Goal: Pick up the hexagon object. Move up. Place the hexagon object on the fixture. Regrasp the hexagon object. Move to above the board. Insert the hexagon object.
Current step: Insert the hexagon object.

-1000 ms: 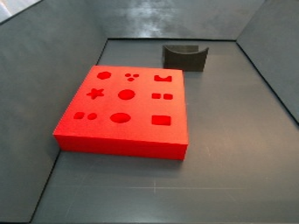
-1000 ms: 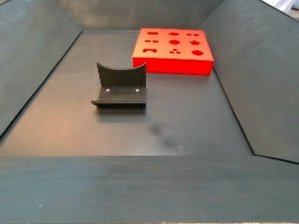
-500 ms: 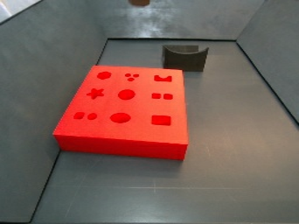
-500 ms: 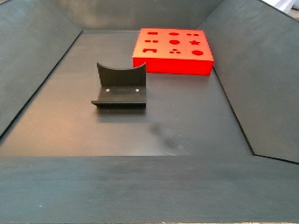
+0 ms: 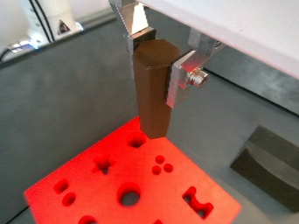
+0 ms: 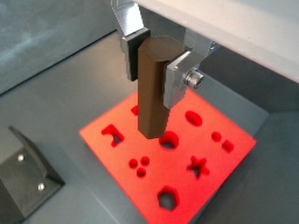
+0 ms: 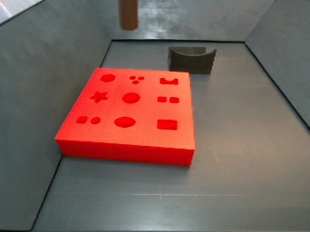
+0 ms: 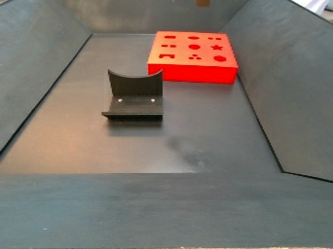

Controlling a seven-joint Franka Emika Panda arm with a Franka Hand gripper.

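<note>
The pincer (image 5: 162, 61) grips the hexagon object (image 5: 152, 87) upright above the board (image 6: 176, 157). The fixture (image 8: 132, 95) stands empty, so only insertion remains.

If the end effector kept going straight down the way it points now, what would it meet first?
Most likely the board. The end effector holds the hexagon object upright high above the red top, so the peg's lower end would arrive first, seemingly near a round cutout; exact alignment is unclear.
</note>
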